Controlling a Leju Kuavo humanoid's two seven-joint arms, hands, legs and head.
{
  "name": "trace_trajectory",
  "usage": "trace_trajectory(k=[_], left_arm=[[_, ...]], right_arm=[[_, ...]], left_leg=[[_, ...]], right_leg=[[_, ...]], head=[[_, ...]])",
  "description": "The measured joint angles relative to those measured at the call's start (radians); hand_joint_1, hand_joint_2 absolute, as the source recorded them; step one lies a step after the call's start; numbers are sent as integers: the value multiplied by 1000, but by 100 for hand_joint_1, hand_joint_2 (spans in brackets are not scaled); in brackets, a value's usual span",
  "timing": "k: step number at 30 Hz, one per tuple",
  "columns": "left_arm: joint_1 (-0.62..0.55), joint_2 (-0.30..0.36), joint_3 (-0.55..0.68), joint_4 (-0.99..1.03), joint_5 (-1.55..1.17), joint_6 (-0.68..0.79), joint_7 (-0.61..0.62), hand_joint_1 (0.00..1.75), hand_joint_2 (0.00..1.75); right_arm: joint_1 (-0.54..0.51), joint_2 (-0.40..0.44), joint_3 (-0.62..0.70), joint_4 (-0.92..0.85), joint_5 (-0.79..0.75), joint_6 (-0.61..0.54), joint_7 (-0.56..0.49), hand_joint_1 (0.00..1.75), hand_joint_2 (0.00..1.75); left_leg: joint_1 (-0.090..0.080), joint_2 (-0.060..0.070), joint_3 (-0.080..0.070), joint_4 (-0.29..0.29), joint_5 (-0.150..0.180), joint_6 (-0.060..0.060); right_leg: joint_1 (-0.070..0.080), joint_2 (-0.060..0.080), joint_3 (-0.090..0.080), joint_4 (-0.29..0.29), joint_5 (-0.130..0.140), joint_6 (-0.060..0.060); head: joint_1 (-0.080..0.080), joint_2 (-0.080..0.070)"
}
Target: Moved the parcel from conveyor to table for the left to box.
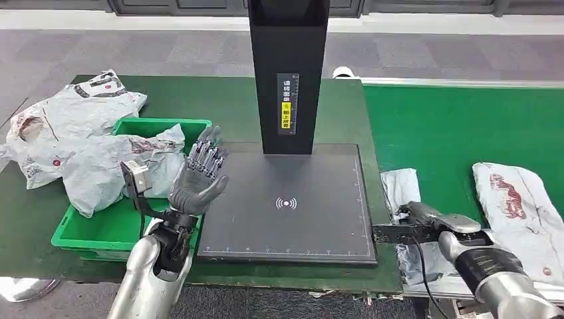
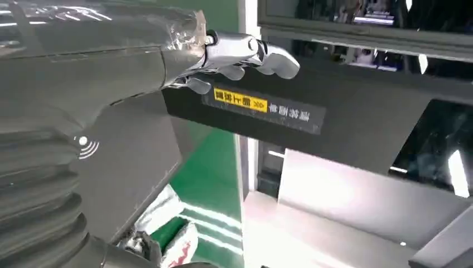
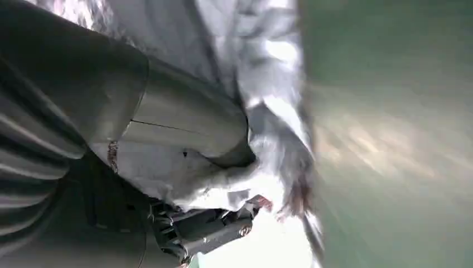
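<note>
Grey-white parcel (image 1: 407, 199) on the green conveyor (image 1: 459, 133) lies under our right robot hand (image 1: 418, 219), fingers closed on it; left robot hand (image 1: 199, 179) waits open over the counter (image 1: 40, 219).

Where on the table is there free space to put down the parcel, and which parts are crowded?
The dark scanner pad is bare in front of the black post, bordered left by the left hand and right by the conveyor. The green bin is crowded with parcels, which also spill onto the table behind. The right hand grips a parcel at the conveyor's edge.
</note>
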Motion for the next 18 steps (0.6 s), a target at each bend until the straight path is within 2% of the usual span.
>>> trace_trajectory(k=[4, 7, 12, 15, 18], left_arm=[[40, 8, 37, -32, 2, 3, -11, 0, 175], [80, 4, 55, -64, -16, 18, -31, 0, 175], [116, -2, 68, -95, -22, 23, -38, 0, 175], [134, -7, 72, -110, -39, 47, -44, 0, 175], [158, -21, 78, -133, -55, 69, -47, 0, 175]], right_arm=[[84, -42, -76, -180, -189, 14, -54, 175, 175], [121, -31, -169, -286, -373, 17, -91, 175, 175], [125, -4, -275, -383, -432, 20, -92, 175, 175], [144, 41, -355, -431, -559, 5, -52, 175, 175], [202, 121, -472, -540, -689, -36, 7, 175, 175]], left_leg=[[-1, 2, -4, 0, -1, 0], [-1, 7, -4, -1, -2, 0], [0, 0, -5, -1, 0, -1], [0, 0, -5, -1, 0, -1], [0, 0, -5, -1, 0, -1]], right_leg=[[0, 1, -4, 1, 0, -1], [0, 6, -7, 1, 0, -1], [1, -1, -6, 1, -2, -2], [1, -1, -6, 1, -1, -2], [0, -2, -6, 1, -1, -2]], head=[[0, 0], [0, 0], [0, 0], [0, 0], [0, 0]])
